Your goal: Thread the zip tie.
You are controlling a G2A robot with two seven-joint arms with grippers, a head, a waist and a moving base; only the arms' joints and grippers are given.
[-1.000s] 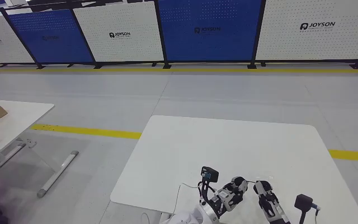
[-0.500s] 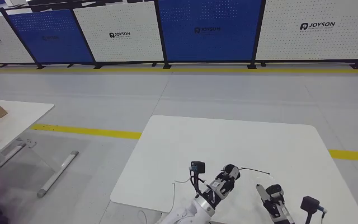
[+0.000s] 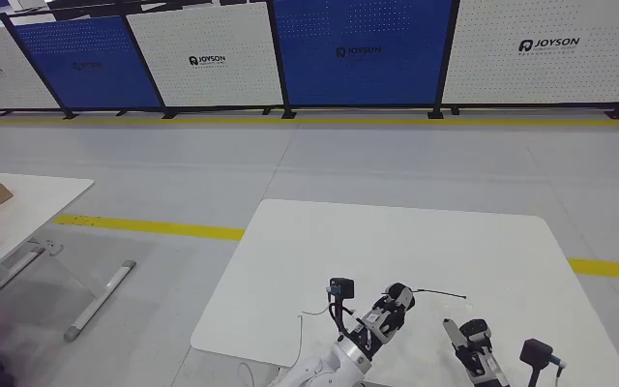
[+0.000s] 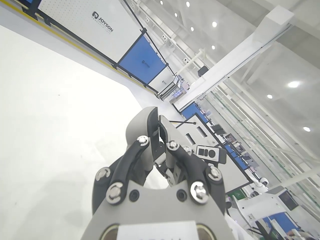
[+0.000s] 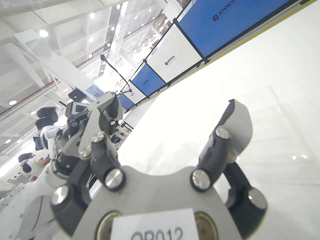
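The left gripper [image 4: 158,124] is clamped on a thin black zip tie [image 4: 183,122]. The tie juts out past its fingertips, with a small head at the far end. The right gripper [image 5: 172,103] is spread wide, apart from the tie. A white printed label [image 5: 152,223] sits behind the right gripper's fingers.

the zip tie [image 3: 440,292], over the table [image 3: 387,232] middle, is showing hair-thin, its head too small to tell; its held end is hiding between the left gripper [image 4: 158,122] fingers.
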